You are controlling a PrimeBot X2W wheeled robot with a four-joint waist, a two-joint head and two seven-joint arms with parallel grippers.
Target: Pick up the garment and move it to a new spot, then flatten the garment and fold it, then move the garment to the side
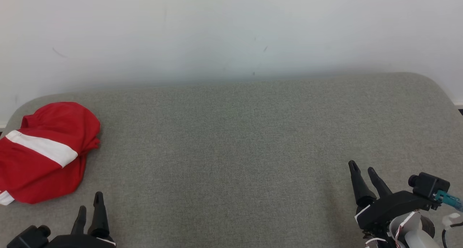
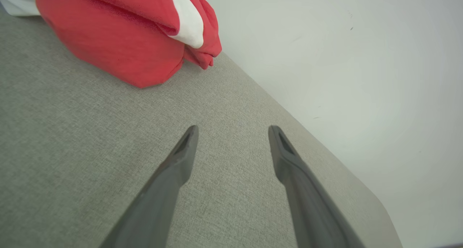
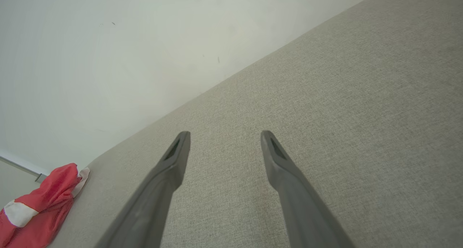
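Note:
A red garment [image 1: 43, 152] with a white stripe lies bunched at the far left of the grey cloth-covered surface [image 1: 231, 139]. In the left wrist view the garment [image 2: 119, 34] sits at the upper left, ahead of my fingers. My left gripper [image 1: 90, 201] is open, just below and to the right of the garment, not touching it. At the lower right my right gripper [image 1: 362, 167] is open with nothing between its fingers, far from the garment. Its wrist view has the garment [image 3: 39, 208] small at the lower left.
A pale wall [image 1: 231, 30] rises behind the grey surface. The surface's rounded corners show at the far left and far right, with a strip of floor edge [image 1: 458, 106] at the right.

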